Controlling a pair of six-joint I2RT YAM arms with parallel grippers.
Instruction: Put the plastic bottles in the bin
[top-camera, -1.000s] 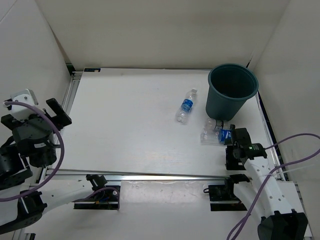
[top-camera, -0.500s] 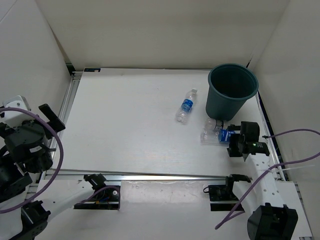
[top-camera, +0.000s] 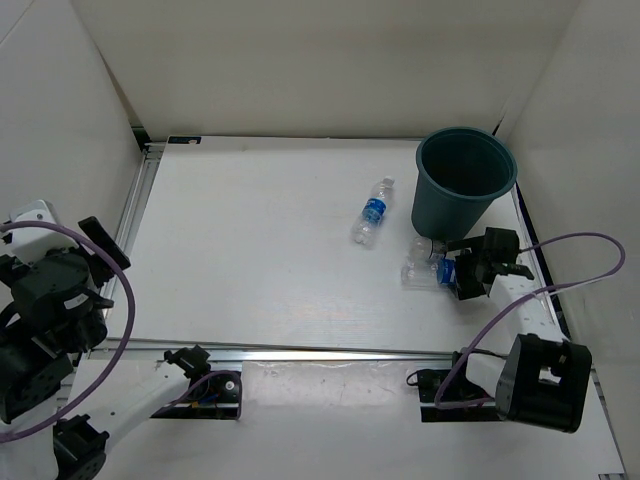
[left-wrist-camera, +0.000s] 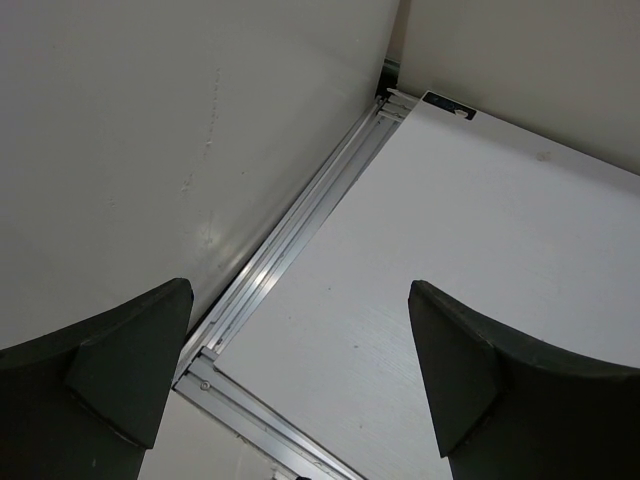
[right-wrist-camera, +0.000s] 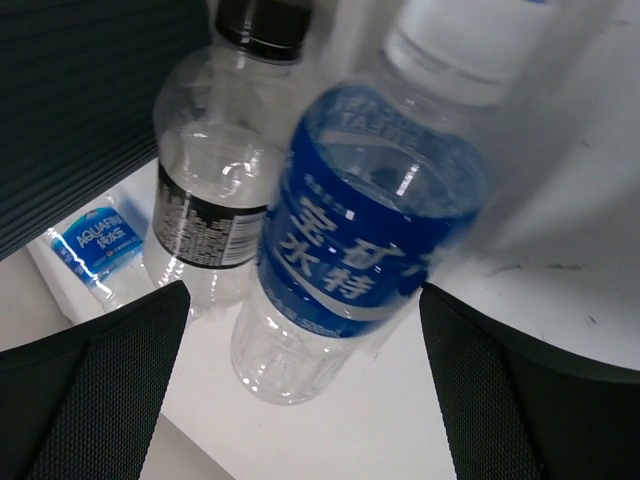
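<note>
Far left in the overhead view, the left claw (left-wrist-camera: 300, 375) gapes wide and empty, well apart from every bottle. A lone bottle (top-camera: 372, 212) lies mid-surface. At lower right, beside the bin (top-camera: 455, 205), the nearer right claw (top-camera: 470, 272), spread wide, straddles a lying blue-labelled bottle (right-wrist-camera: 370, 230) whose long axis runs left to right, cap at the right.

A white table (top-camera: 250, 260) fills the middle, boxed in by plain white walls (top-camera: 300, 60) at 9, 12 and 3 o'clock. A metal rail (top-camera: 140, 200) runs along its 9 o'clock edge, and a second rail (top-camera: 330, 352) along 6 o'clock. A small dark tag (top-camera: 185, 141) sits at the 11 o'clock corner, at the far end of the side rail.
</note>
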